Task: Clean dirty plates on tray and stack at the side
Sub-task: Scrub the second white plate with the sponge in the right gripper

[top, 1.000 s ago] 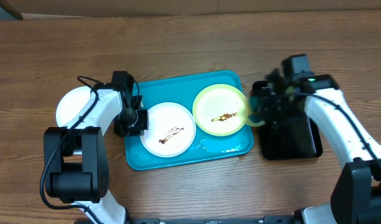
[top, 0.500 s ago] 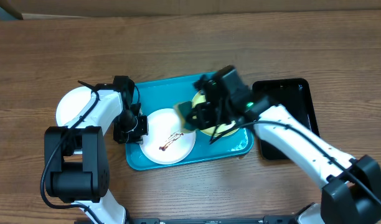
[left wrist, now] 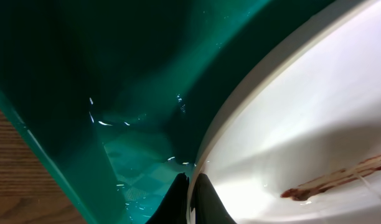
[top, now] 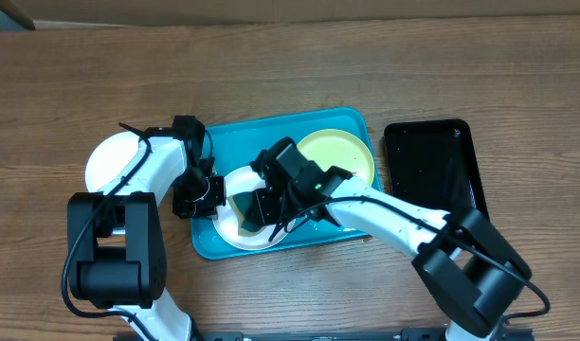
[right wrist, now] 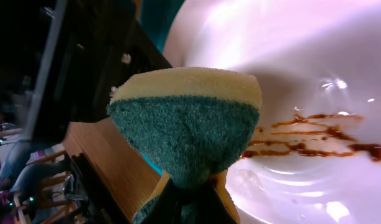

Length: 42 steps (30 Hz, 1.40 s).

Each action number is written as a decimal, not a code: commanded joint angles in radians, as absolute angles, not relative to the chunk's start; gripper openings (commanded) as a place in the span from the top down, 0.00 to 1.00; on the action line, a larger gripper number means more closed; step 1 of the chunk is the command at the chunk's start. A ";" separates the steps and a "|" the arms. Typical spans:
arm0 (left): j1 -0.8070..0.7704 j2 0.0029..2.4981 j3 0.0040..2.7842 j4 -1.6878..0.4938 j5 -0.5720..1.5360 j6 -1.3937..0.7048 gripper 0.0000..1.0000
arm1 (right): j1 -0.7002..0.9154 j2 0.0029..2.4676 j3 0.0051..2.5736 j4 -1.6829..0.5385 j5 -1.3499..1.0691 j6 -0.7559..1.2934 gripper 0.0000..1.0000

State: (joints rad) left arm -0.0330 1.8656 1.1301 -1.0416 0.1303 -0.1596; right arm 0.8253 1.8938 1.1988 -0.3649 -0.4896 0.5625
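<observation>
**Overhead: two arms crowd one corner of the tray**

Overhead, the turquoise tray (top: 235,142) lies mid-table. Bare wood is open behind and in front of it, and a black tray (top: 432,180) lies just beside its right edge, not touching. Both arms meet at the tray's front-left corner, where the smeared white plate (top: 238,180) sits close to the left rim. The green-rimmed plate (top: 342,156) fills the back-right part of the tray, near the white one. A second white plate (top: 105,166) lies on the table (top: 290,76) left of the tray, partly under the left arm.

The left gripper (top: 210,194) reaches in over the left rim. Only its wrist view shows the fingertips nearly closed, pinching the smeared plate's edge. The right gripper (top: 263,204) hangs over that plate, clamped on a sponge (top: 243,206), green below and yellow on top. Its wrist view shows brown sauce streaks (right wrist: 315,148) beside the sponge. Whether the sponge touches the plate cannot be told.
</observation>
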 commanded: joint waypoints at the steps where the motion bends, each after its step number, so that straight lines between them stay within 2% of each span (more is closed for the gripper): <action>1: -0.041 1.888 1.115 -1.047 0.105 -0.181 0.96 | 0.846 1.927 1.198 -0.344 -0.490 0.582 0.96; 10: -0.041 1.888 1.115 -1.047 0.105 -0.181 0.96 | 0.888 2.007 1.198 -0.273 -0.505 0.606 0.96; 19: -0.041 1.888 1.115 -1.055 0.105 -0.181 0.96 | 0.879 2.026 1.198 -0.331 -0.300 0.625 0.96; 26: -0.041 1.888 1.115 -1.069 0.104 -0.180 0.96 | 0.846 2.026 1.198 -0.412 -0.139 0.663 0.96; 42: -0.041 1.888 1.115 -1.069 0.104 -0.181 0.96 | 0.711 2.024 1.219 -0.466 -0.085 0.655 0.96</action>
State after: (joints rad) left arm -0.0330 1.8664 1.1301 -1.0515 0.1318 -0.1669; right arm 0.7509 1.9980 1.2282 -0.4252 -0.2363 0.6544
